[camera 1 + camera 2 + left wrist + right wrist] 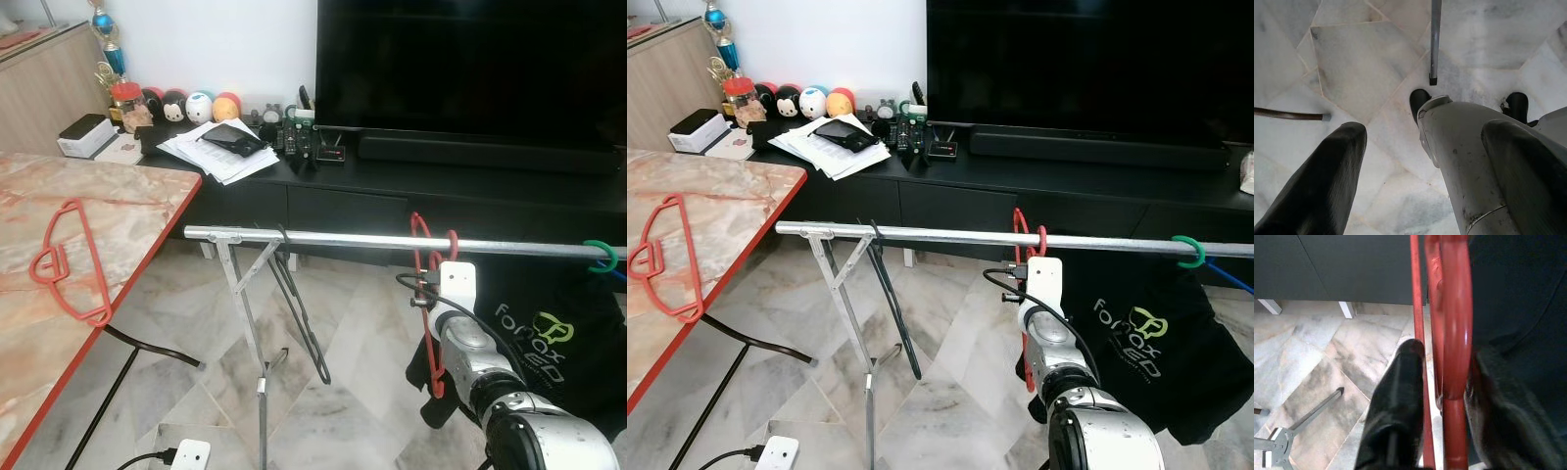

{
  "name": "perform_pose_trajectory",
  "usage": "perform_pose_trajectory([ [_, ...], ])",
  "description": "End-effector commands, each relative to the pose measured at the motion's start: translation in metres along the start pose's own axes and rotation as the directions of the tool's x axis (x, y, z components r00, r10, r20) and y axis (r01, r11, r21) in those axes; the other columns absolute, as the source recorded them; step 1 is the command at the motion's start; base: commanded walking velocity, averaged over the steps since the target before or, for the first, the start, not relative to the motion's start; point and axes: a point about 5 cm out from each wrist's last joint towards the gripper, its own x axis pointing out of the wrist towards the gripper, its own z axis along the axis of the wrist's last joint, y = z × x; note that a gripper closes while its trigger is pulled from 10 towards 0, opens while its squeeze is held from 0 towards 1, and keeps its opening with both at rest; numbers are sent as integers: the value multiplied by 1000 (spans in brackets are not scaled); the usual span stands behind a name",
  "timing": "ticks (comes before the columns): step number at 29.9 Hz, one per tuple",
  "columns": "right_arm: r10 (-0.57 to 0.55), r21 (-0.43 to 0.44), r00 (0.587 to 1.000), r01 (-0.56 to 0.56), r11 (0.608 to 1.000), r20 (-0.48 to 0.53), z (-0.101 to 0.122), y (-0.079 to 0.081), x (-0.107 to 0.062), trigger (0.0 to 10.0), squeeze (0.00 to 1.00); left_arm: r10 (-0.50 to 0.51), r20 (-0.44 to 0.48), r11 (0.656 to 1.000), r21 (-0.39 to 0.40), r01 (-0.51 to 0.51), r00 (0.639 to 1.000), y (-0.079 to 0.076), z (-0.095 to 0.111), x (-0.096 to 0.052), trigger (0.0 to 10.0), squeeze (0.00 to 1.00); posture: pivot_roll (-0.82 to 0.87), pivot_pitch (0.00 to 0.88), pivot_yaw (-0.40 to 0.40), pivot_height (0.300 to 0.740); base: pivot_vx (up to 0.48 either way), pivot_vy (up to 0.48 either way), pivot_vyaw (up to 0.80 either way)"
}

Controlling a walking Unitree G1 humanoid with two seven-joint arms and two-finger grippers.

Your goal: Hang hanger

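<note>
Red plastic was the first thing at my left: a spare hanger [69, 259] lay flat on the marble table [118, 211], close to its red edge. Behind the table a black TV bench [392, 176] carried a stack of papers [220, 149], some remotes, a row of round toys and a big dark television [470, 64].

My left gripper [1420, 166] hung low over the pale floor tiles [1352, 73], its two black fingers [1327, 181] spread apart with nothing between them; part of my own silver leg showed through the gap.

A metal rail [333, 238] ran across in front of me on a folding stand [245, 313], and a black hanger [299, 313] dangled from it near the stand.

Further right along the rail, the red hanger [427, 294] I was working with had its hook over the rail and its body hanging down below. My right gripper [1442, 396] was raised to it just under the rail, the fingers [1396, 401] closed around the red bars, one on each side, pinching the hanger.

Beside it, at my far right, a green hanger [602, 257] hooked on the rail held a black T-shirt [558, 343] with a printed logo, which hung just behind my right arm.
</note>
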Motion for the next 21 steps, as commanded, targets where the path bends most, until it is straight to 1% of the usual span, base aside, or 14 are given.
perform_pose_trajectory([
  [1, -2, 16, 1000, 2, 1000, 28, 3, -1, 0, 10000, 1000, 2, -68, 1000, 8, -1, 998, 10, -23, -6, 10000, 0, 20, 0, -9, 740, 0, 0, 0],
  [3, -2, 19, 999, 1, 1000, 34, 3, -1, 0, 10000, 1000, 8, -77, 1000, 6, -8, 997, 18, -30, -9, 10000, 0, 19, 0, -8, 740, 0, 0, 0],
  [5, -4, 18, 999, 4, 1000, 36, 2, -2, -1, 10000, 1000, 6, -81, 1000, 7, -6, 997, 21, -34, -11, 10000, 0, 18, 0, -7, 740, 0, 0, 0],
  [12, -6, 16, 999, 5, 1000, 38, -1, -2, -2, 10000, 1000, 1, -79, 1000, 7, 0, 997, 19, -34, -11, 10000, 0, 19, 0, -7, 740, 0, 0, 0],
  [19, 1, 24, 997, -3, 1000, 78, -1, -2, -3, 10000, 1000, -7, -78, 1000, 8, 7, 997, 16, -34, -10, 10000, 0, 16, 0, -7, 740, 0, 0, 0],
  [21, -6, 25, 995, 3, 1000, 98, 0, -4, -3, 10000, 1000, -9, -74, 1000, 7, 10, 997, 13, -30, -8, 10000, 0, 16, 0, -8, 740, 0, 0, 0],
])
